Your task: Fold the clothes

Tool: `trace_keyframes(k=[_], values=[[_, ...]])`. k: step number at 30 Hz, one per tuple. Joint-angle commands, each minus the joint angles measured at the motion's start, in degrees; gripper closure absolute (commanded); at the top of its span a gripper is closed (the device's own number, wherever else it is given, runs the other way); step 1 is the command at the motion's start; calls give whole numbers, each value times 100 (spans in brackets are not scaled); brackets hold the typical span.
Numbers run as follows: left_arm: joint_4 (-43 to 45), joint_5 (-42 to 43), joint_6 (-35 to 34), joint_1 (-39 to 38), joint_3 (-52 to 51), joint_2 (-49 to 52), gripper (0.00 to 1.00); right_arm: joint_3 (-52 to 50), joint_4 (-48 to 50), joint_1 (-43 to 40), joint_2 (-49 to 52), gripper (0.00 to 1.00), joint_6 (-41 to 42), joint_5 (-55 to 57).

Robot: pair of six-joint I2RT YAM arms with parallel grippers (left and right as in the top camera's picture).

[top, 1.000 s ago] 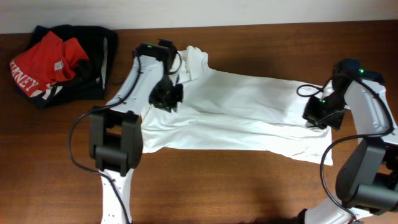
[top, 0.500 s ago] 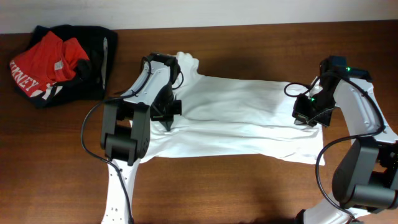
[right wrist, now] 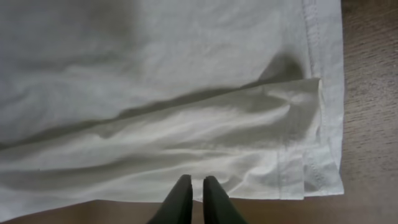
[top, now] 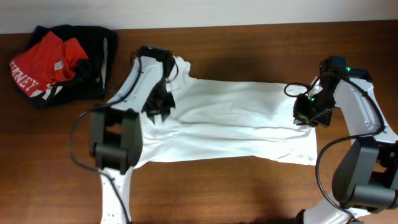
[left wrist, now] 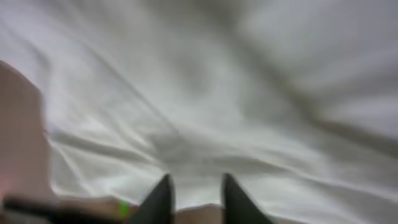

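The white shirt [top: 236, 118] lies spread along the table [top: 249, 193], well apart from a red and black pile [top: 59, 62] at the far left. From overhead, the 2 tools sit over its ends, left tool [top: 158, 106] and right tool [top: 309, 115], their fingers visible. The blurred left wrist view shows its fingers slightly parted above creased cloth, gripping nothing visible. The right wrist view shows fingers almost together over a folded edge beside the hem [right wrist: 323, 93]; no cloth shows between them.
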Motion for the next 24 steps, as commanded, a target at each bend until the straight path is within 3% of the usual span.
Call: trace_keyframes(k=[1, 4, 8, 9, 12, 17, 24], values=[[691, -232, 715, 46, 61, -638, 38, 48, 79, 39, 15, 86, -37, -33], [1252, -236, 732, 50, 149, -647, 17, 48, 87, 39, 15, 84, -37, -33], [2520, -448, 1021, 57, 149, -647, 13, 48, 109, 39, 15, 82, -37, -70], [3027, -614, 1115, 57, 149, -647, 7, 48, 136, 39, 15, 81, -37, -120], [4310, -732, 1823, 57, 149, -638, 7, 48, 197, 42, 15, 81, -33, -205], [5593, -734, 2787, 243, 149, -581, 7, 48, 195, 39, 15, 80, 116, -313], [5731, -697, 2785, 831, 149, -76, 10, 50, 214, 39, 15, 74, 116, -393]])
